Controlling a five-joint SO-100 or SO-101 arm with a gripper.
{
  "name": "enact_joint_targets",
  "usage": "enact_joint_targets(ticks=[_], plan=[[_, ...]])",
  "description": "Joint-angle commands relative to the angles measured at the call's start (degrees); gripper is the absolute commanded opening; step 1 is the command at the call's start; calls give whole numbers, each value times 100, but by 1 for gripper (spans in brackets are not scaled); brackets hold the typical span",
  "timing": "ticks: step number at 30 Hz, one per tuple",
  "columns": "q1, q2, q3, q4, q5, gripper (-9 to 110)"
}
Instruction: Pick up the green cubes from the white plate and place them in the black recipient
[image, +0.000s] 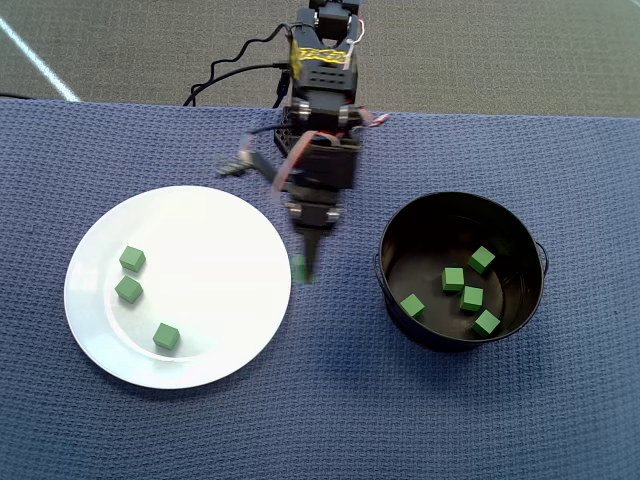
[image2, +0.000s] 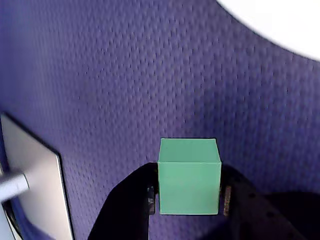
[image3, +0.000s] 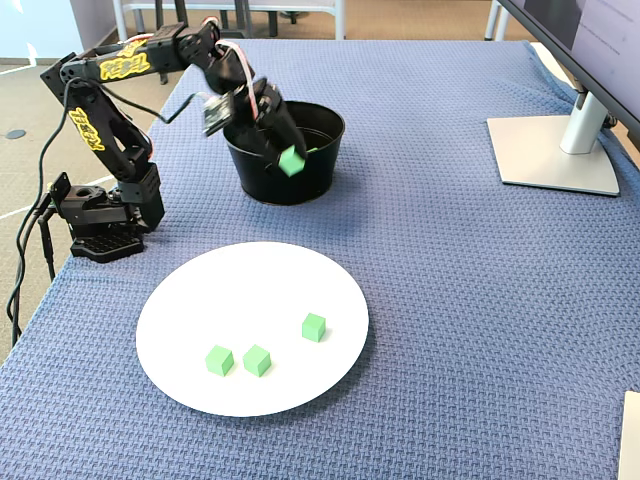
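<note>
We log the tool (image2: 189, 200) clamped on one green cube (image2: 189, 176), plain in the wrist view. Overhead, we count three cubes (image: 128, 289) on the white plate (image: 230, 250) and five (image: 472, 298) inside the black recipient (image: 400, 320).

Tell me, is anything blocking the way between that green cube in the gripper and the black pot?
Nothing visible does. The gripper holds the green cube above the bare blue cloth, between the white plate and the black pot. The only hurdle is the pot's own rim, which the cube must clear.
</note>
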Motion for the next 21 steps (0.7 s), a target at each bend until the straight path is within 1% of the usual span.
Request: enact_joint_targets(ticks=[1, 5, 9, 13, 19, 20, 21], plan=[[-1222, 272, 114, -396, 334, 0], [-2329, -141, 246, -932, 519, 0], [-2971, -1160, -264, -1187, 738, 0], [-3243, -1881, -721, -1257, 844, 0], [-3305, -1714, -721, -1151, 721, 0], [-3296, -1679, -747, -1055, 738, 6], [-3313, -1644, -765, -949, 650, 19]])
